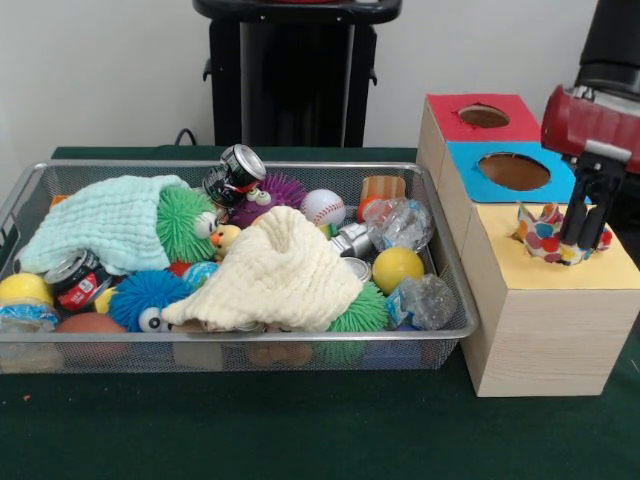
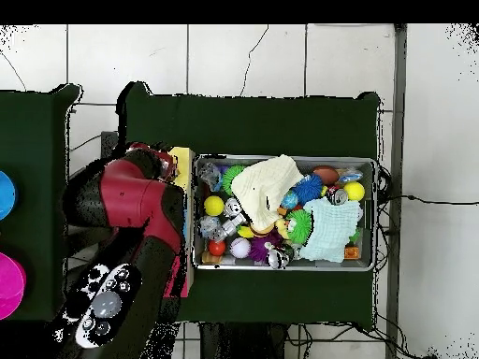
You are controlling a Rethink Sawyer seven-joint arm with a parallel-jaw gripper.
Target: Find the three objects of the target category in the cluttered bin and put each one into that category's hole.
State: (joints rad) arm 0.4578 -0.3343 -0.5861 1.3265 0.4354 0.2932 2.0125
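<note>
Now the wire bin (image 1: 445, 330) holds balls, cloths, cans.

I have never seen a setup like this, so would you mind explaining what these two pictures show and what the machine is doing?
It is a red and black robot arm with a pincer at its end. One picture looks across the table; the other looks straight down. On the green table sits a wire basket crowded with balls, fuzzy toys, cans and two cloths. Beside it stands a wooden box with red, blue and yellow tops; the red and blue tops show holes. The pincer is shut, its tips in a spotted paper cup on the yellow top.
</note>
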